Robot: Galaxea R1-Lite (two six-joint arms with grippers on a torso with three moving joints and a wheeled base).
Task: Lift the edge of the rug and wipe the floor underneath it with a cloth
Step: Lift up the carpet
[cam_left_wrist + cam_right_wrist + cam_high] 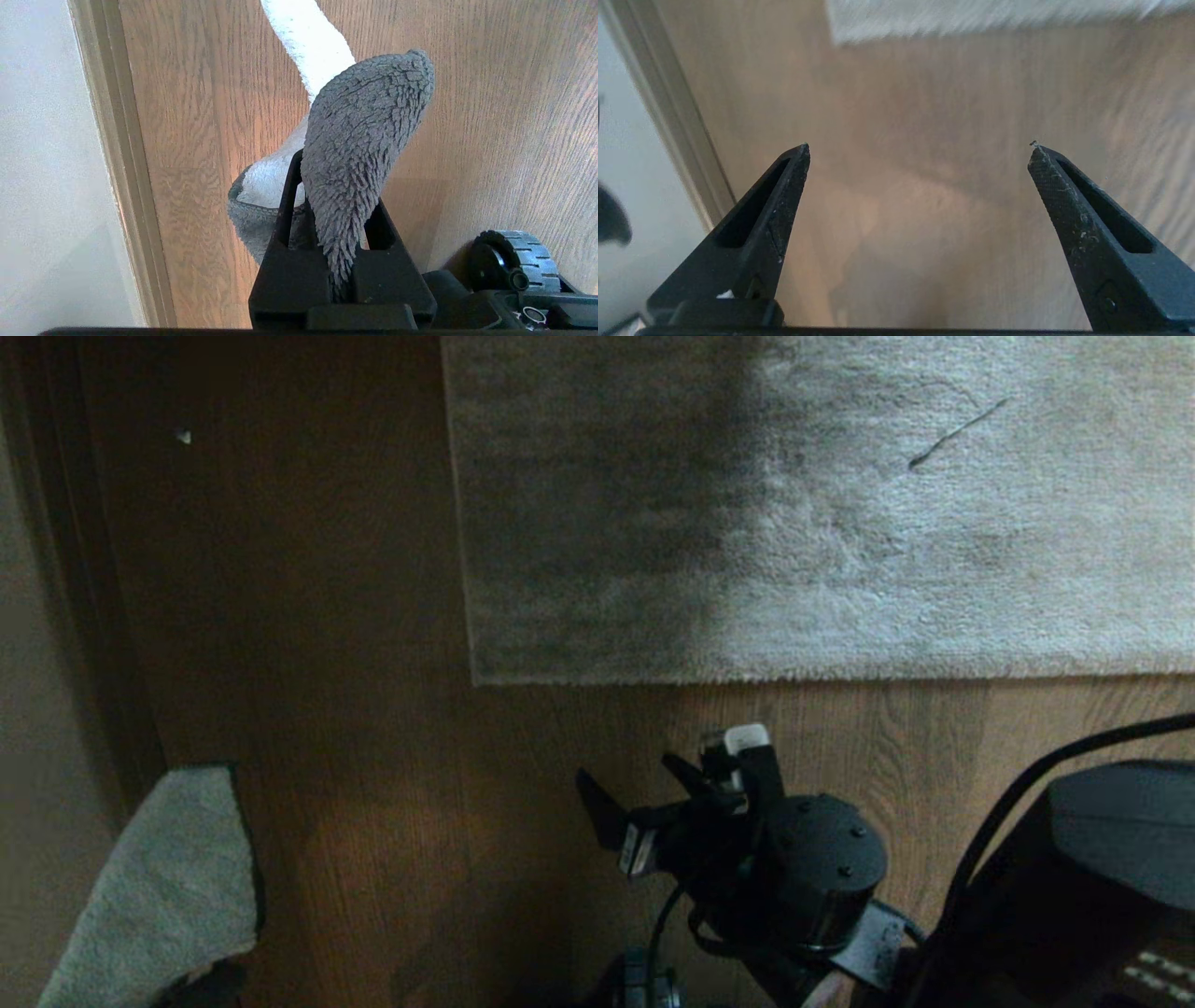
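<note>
The pale plush rug (840,523) lies flat across the far side of the floor (327,616). Its near rug edge (794,674) runs straight to a corner (478,679). My right gripper (624,767) hovers open over bare floor a little short of that edge, with nothing between its fingers (784,196). The rug edge (971,18) shows ahead of it in the right wrist view. My left gripper (336,210) is shut on the grey terry cloth (364,140), which hangs over the floor (490,116). The cloth (159,896) also shows at the lower left of the head view.
A baseboard (117,140) and pale wall (42,163) border the floor on the left. A dark thread (957,434) lies on the rug and a small white speck (184,436) on the floor. My base wheel (518,261) and black body (1102,859) sit close by.
</note>
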